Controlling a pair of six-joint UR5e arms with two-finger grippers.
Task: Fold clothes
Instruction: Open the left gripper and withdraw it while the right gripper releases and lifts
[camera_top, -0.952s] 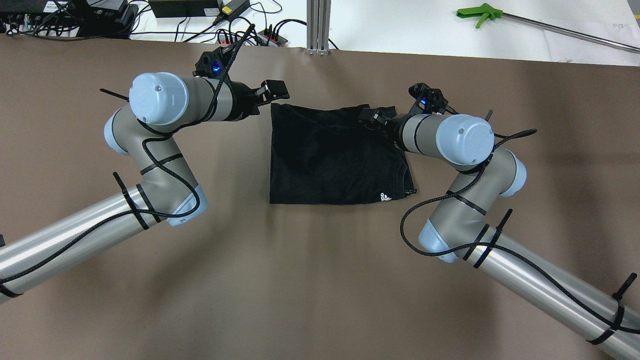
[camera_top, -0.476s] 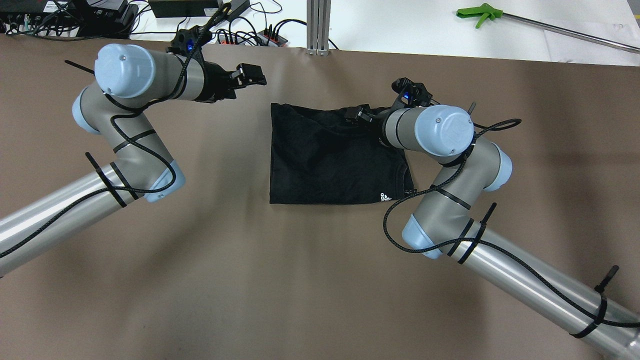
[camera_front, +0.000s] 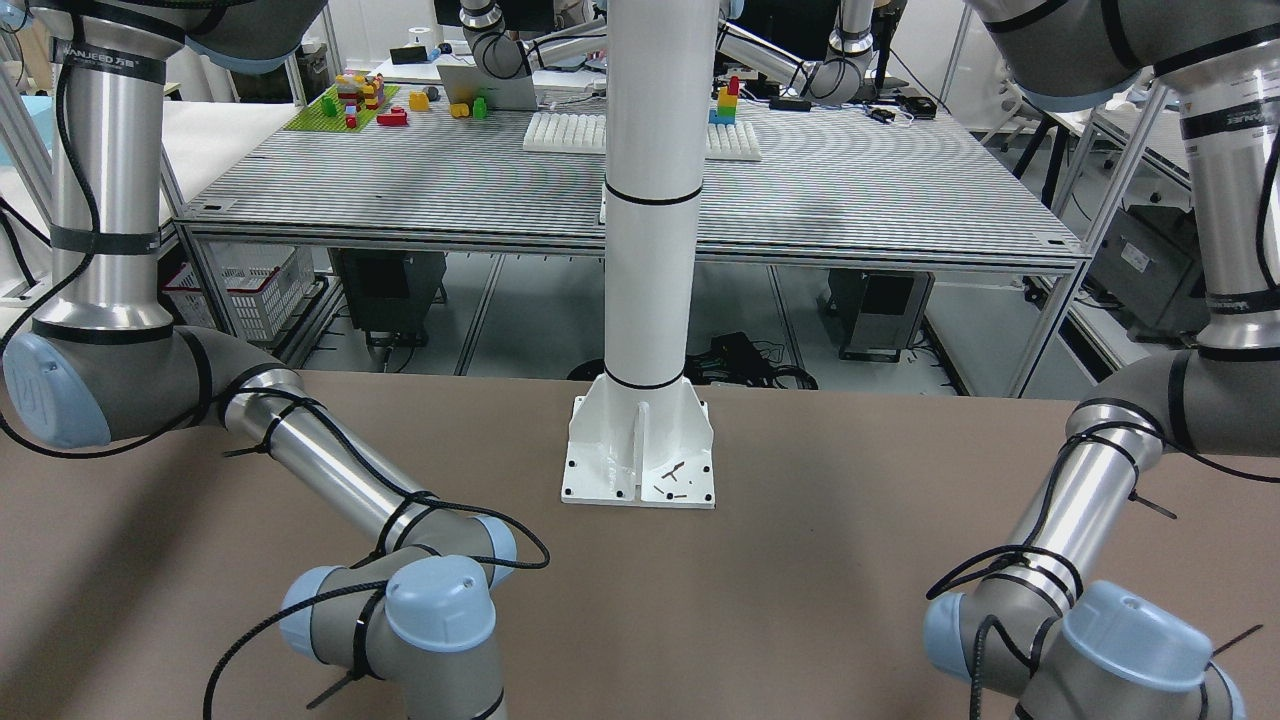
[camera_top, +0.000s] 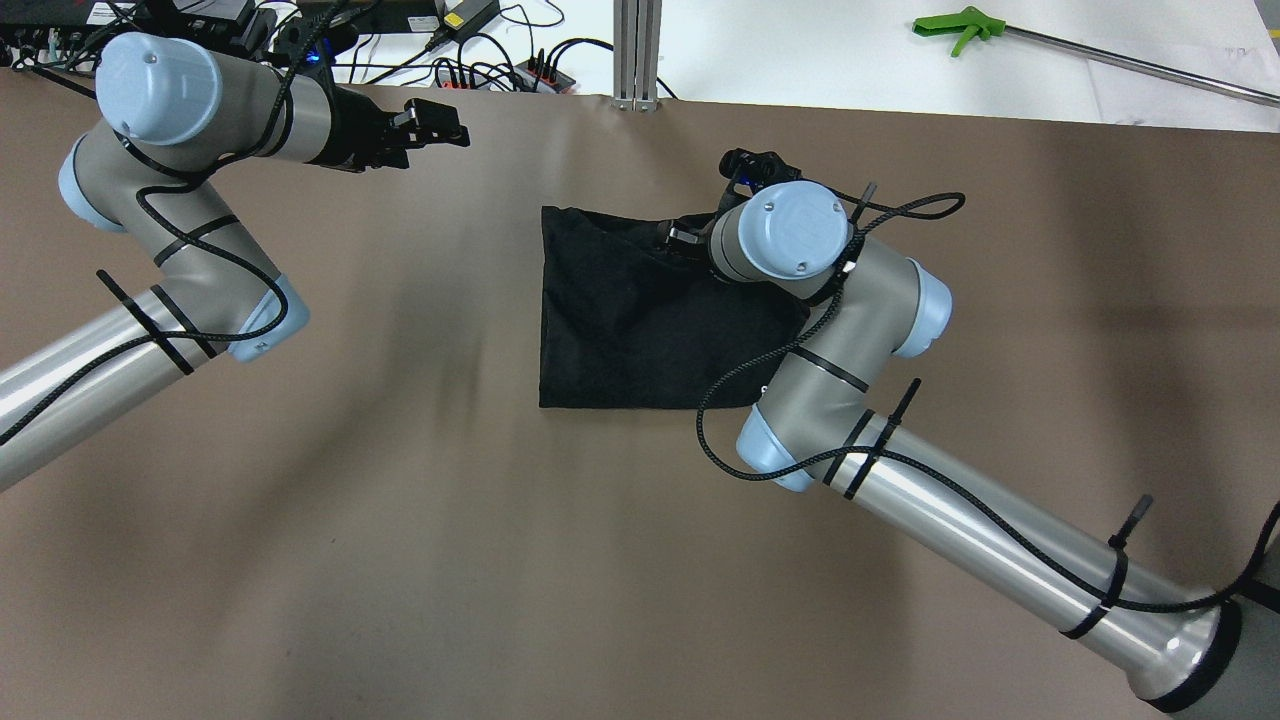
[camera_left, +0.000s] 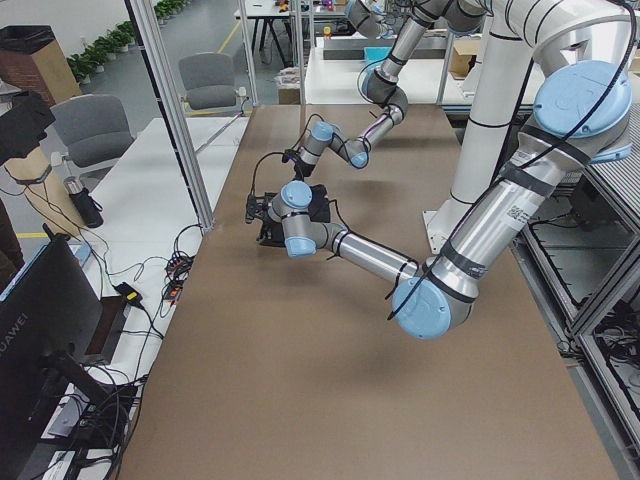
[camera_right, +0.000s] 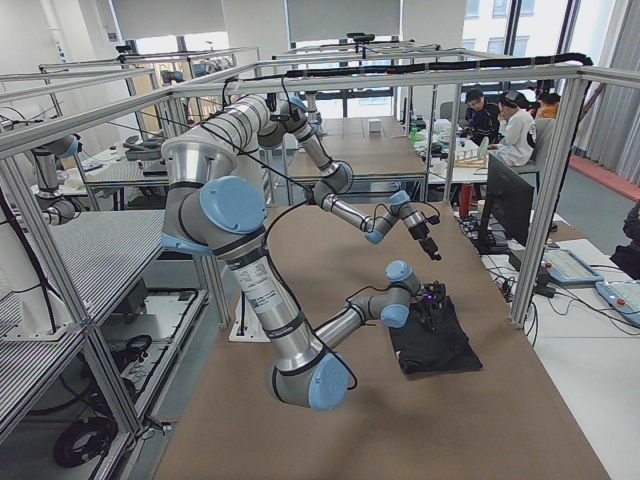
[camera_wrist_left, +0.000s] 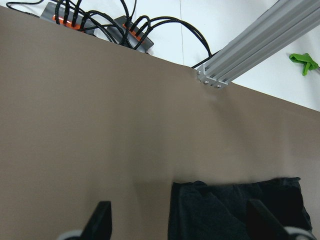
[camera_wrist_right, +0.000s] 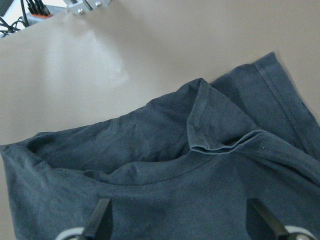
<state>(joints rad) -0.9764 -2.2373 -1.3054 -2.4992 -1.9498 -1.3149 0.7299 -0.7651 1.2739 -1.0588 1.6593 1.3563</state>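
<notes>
The clothes (camera_top: 630, 320) are one black piece lying folded into a rough square at the middle of the brown table, also visible in the exterior right view (camera_right: 437, 345). My right gripper (camera_top: 676, 238) hovers over its far edge, largely hidden under the wrist. In the right wrist view the gripper (camera_wrist_right: 177, 212) is open above the rumpled fabric (camera_wrist_right: 150, 170), with a small fold and hem standing up. My left gripper (camera_top: 448, 122) is far to the left near the table's back edge, open and empty (camera_wrist_left: 177, 210); the cloth's corner (camera_wrist_left: 235, 210) lies beyond it.
Power strips and cables (camera_top: 500, 70) run along the far edge beside an aluminium post (camera_top: 636, 50). A green-handled tool (camera_top: 960, 28) lies on the white bench behind. The white pillar's base plate (camera_front: 640, 460) stands on the robot's side of the table.
The left arm has pulled away from the cloth's far-left corner, up and to the left. The right arm has swung leftward over the cloth's right side, covering the logo corner.
</notes>
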